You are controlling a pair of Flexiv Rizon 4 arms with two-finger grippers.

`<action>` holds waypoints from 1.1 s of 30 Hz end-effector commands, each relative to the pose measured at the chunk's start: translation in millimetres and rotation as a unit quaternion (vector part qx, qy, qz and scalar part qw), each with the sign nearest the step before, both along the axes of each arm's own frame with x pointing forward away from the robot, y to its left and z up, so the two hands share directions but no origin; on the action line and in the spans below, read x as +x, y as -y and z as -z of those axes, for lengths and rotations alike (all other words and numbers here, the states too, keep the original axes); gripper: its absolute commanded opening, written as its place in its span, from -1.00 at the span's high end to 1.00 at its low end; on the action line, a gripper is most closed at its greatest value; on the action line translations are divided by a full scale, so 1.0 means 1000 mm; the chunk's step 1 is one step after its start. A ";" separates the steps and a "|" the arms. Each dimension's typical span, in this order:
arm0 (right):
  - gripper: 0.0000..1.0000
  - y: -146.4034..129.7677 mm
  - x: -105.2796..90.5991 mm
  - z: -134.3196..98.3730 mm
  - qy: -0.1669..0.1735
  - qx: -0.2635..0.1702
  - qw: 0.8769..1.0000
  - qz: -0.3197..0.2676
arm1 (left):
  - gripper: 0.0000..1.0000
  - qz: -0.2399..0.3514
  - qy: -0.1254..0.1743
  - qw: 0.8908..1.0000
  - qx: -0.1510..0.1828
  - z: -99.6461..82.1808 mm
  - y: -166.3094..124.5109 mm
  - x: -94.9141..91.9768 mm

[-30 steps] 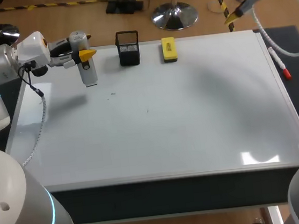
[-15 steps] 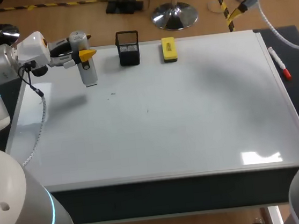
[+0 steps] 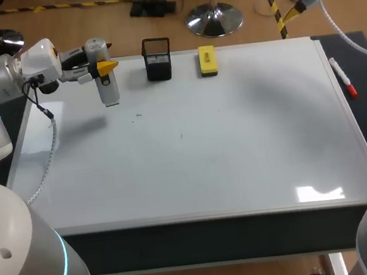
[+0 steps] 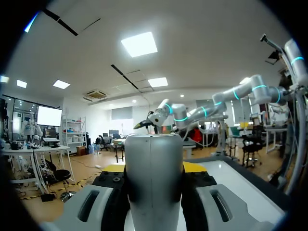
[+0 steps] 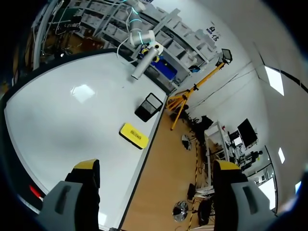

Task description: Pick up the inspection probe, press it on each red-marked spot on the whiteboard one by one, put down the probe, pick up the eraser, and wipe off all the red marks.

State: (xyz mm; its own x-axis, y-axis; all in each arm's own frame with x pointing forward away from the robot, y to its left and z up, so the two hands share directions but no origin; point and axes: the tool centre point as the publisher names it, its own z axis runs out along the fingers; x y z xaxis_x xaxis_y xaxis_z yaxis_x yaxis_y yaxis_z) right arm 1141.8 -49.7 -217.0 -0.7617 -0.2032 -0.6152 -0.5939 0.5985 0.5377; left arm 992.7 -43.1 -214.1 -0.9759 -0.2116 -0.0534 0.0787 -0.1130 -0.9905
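The grey cylindrical probe (image 3: 105, 80) hangs upright over the whiteboard's (image 3: 191, 150) far left corner, with my left gripper (image 3: 101, 68) shut on its upper part. In the left wrist view the probe (image 4: 154, 185) fills the gap between the fingers of that gripper (image 4: 154, 168). The yellow eraser (image 3: 207, 60) lies at the board's far edge, and in the right wrist view it is the yellow block (image 5: 134, 135). My right gripper (image 5: 156, 166) is high beyond the far right corner, open and holding nothing. I see no red marks on the board, only two tiny dark specks (image 3: 138, 115).
A black mesh holder (image 3: 157, 59) stands on the far edge between the probe and the eraser. A white marker with a red cap (image 3: 344, 78) lies on the dark strip right of the board.
My right arm has shifted only slightly, still high beyond the table's far right corner. The left arm and the probe have stayed put.
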 end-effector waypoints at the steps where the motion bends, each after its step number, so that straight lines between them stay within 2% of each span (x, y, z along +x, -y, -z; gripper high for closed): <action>1: -1.00 0.001 0.000 -0.001 0.000 -0.002 1.000 -0.001 | 1.00 -0.001 0.001 1.000 -0.001 -0.001 0.000 -0.001; 24: -1.00 0.001 0.000 -0.001 0.000 -0.002 1.000 -0.001 | 1.00 -0.001 0.001 1.000 -0.001 -0.001 0.000 -0.001; 28: -1.00 0.001 0.000 -0.001 0.000 -0.002 1.000 -0.001 | 1.00 0.010 0.008 1.000 0.001 -0.005 0.008 0.007; 33: -1.00 0.001 0.000 -0.001 0.000 -0.002 1.000 -0.001 | 1.00 0.033 0.029 0.999 0.003 -0.020 0.023 0.022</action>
State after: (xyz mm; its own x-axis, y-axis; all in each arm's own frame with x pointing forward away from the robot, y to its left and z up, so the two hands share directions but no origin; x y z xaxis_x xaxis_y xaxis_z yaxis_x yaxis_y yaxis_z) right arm 1140.9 -50.1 -217.1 -0.7612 -0.2014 -0.6164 -0.5938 0.5985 0.5378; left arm 997.7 -59.6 -198.1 -0.9784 -0.1790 -0.1035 0.1251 -0.1139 -0.9856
